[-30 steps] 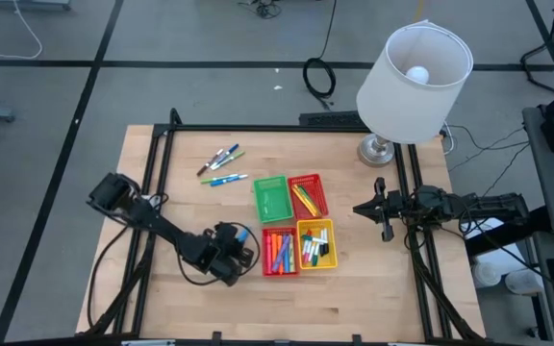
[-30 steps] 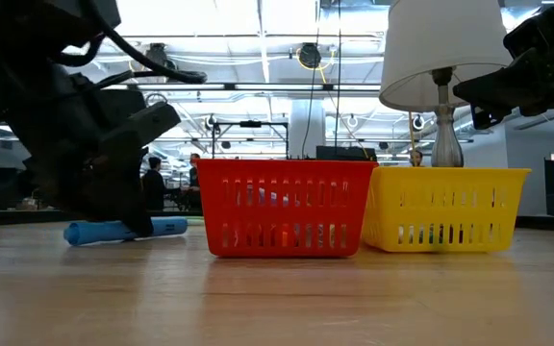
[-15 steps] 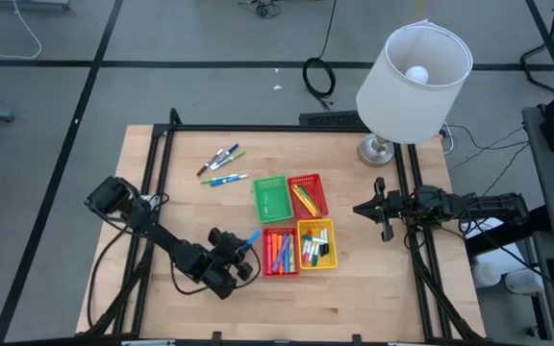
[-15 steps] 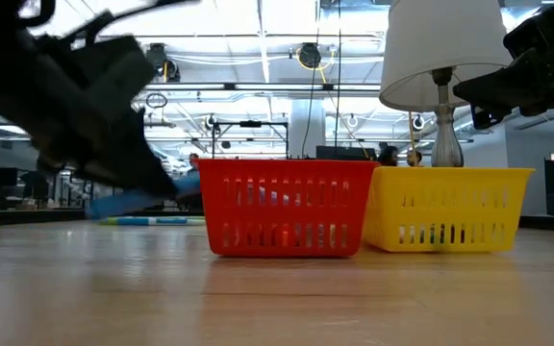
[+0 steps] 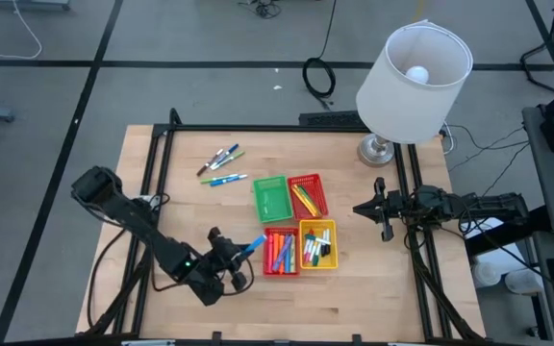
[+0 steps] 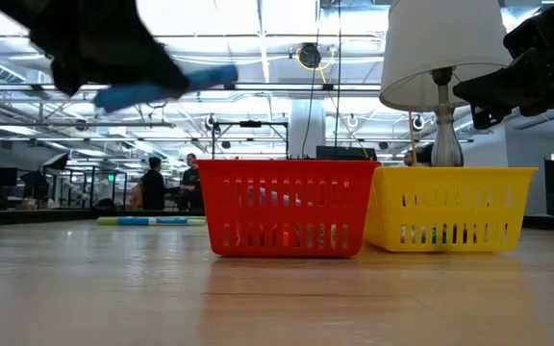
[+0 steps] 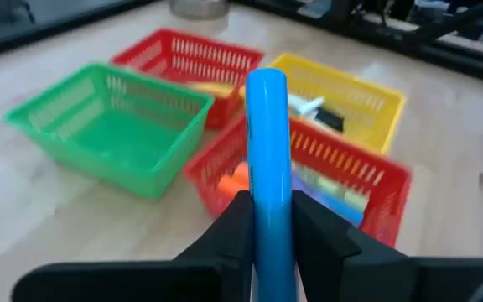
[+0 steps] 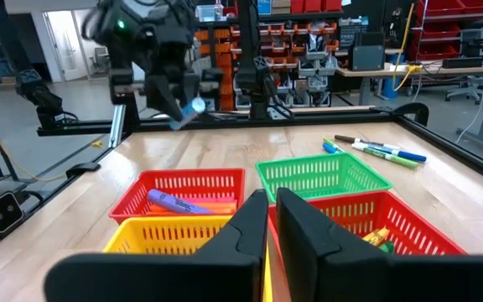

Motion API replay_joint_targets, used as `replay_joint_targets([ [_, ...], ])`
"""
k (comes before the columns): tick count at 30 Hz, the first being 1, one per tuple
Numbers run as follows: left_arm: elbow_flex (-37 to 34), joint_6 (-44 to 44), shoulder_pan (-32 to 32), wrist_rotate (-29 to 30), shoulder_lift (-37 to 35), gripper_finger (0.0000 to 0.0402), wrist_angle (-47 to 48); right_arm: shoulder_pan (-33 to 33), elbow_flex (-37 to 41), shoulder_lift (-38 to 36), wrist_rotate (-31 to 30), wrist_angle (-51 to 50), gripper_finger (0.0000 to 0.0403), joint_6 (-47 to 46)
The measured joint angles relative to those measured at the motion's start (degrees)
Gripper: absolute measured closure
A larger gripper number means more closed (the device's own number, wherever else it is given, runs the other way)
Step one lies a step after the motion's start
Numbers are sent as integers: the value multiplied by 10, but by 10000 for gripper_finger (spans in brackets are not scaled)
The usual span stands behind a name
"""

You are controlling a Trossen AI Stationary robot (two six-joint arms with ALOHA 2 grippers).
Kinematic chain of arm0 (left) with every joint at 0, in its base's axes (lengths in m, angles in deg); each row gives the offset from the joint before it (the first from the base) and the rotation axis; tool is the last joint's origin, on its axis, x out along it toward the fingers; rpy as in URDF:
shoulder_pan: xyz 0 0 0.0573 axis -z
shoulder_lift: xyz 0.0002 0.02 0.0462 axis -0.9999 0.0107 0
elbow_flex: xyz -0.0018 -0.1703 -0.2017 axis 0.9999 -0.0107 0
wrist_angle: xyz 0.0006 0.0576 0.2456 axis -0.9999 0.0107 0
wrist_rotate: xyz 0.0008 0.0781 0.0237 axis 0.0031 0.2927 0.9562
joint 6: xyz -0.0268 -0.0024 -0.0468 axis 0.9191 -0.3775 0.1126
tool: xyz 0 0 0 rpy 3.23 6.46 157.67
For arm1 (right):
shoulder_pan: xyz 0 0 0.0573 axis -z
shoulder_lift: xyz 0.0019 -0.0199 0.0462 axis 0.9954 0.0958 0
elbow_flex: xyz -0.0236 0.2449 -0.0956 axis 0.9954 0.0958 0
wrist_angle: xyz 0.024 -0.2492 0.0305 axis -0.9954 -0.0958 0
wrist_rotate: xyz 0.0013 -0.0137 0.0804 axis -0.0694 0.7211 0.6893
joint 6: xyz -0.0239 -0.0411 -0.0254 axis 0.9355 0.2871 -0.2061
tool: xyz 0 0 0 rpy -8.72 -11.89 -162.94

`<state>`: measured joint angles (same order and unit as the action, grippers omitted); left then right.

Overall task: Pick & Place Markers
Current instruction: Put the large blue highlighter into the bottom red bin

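Wooden table (image 5: 354, 288) — lamp (image 5: 414, 72), 4 baskets (image 5: 294, 223).

Left arm reaches low across the table's near left part, elbow folded, wrist turned toward the centre. Left gripper (image 5: 241, 252) is lifted off the table, fingers (image 7: 233, 231) clamped on a blue marker (image 7: 269, 159) that sticks out forward between them. Right arm lies level at the table's right edge; right gripper (image 5: 361, 208) points toward the centre, jaws closed, nothing between them.
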<state>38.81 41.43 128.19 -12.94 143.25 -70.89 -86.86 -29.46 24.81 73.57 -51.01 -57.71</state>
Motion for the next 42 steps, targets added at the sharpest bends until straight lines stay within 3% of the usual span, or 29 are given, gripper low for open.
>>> replay_joint_targets([
  [9, 148, -151, -30, -57, -5, 338, 1, 0, 0, 0, 0, 0, 385, 0],
  [14, 225, -189, -50, -84, 14, 338, 45, 0, 0, 0, 0, 0, 385, 0],
  [20, 264, -25, -91, -159, 42, 338, 102, 0, 0, 0, 0, 0, 385, 0],
  [23, 263, 0, -104, -185, 65, 338, 105, 0, 0, 0, 0, 0, 385, 0],
  [28, 263, 40, -116, -182, 105, 338, 102, 0, 0, 0, 0, 0, 385, 0],
  [32, 263, 77, -119, -144, 141, 336, 97, 0, 0, 0, 0, 0, 385, 0],
  [42, 263, 126, -129, -164, 197, 313, 98, 0, 0, 0, 0, 0, 385, 0],
])
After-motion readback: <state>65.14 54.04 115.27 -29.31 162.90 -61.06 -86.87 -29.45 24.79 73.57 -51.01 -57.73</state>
